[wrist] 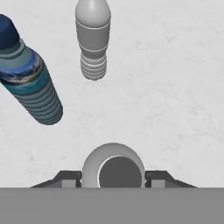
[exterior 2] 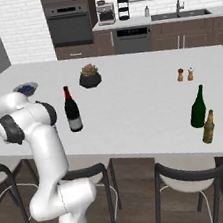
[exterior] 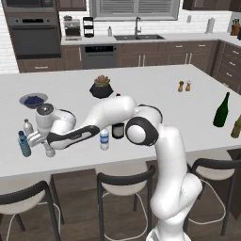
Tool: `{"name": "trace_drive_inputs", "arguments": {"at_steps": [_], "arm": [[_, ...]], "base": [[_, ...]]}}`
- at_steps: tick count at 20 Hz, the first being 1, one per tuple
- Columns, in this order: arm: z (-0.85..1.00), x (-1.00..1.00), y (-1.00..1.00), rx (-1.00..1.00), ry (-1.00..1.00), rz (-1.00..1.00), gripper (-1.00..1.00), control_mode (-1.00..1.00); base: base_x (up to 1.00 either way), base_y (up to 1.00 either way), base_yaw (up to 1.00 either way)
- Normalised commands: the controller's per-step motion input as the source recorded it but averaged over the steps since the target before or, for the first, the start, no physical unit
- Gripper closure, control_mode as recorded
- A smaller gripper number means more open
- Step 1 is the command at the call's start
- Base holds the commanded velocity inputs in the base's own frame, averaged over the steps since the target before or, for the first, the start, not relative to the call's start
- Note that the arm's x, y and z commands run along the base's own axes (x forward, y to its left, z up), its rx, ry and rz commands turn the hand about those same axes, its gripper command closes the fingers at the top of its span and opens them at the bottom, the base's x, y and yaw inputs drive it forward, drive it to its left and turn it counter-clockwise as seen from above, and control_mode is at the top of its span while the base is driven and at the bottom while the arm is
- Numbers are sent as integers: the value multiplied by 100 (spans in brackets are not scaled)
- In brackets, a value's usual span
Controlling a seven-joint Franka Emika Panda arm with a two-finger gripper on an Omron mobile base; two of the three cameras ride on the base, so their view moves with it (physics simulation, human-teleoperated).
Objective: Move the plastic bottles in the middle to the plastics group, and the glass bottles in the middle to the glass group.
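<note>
My gripper (exterior: 46, 145) hangs over the counter's left end, its fingers (wrist: 70, 178) close on either side of a plain greyish bottle (wrist: 113, 168) that stands upright on the counter (exterior: 49, 151). Whether they press it is unclear. Just beyond are the blue-tinted bottle (wrist: 30, 83) (exterior: 23, 143) and a clear bottle (wrist: 92, 39) (exterior: 28, 127). A blue-labelled water bottle (exterior: 104, 140) stands mid-counter. The dark wine bottle with a red neck (exterior 2: 72, 110) is behind my arm. At the right end are the green wine bottle (exterior: 221, 110) (exterior 2: 198, 107) and the amber bottle (exterior: 236, 126) (exterior 2: 208, 127).
A potted plant (exterior: 101, 87) sits mid-counter at the back, a bowl of blueberries (exterior: 33, 100) behind the plastic bottles, and salt and pepper shakers (exterior: 184, 86) towards the right. Stools (exterior: 124, 181) line the near edge of the counter.
</note>
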Motion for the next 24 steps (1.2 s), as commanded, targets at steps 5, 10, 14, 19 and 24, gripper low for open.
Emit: {"name": "trace_drive_inputs", "arguments": {"at_steps": [5,10,14,19,24], "arm": [[23,-1,-4,0,-3,6,-100,-100],[47,-2,-1,0,-6,7,-100,-100],[62,-15,-22,0,-11,1,-100,-100],[42,-53,-69,7,0,-3,-100,-100],[17,-71,-88,10,0,-13,-100,-100]], "base": [[0,0,0],[0,0,0],[0,0,0],[0,0,0],[0,0,0]]}}
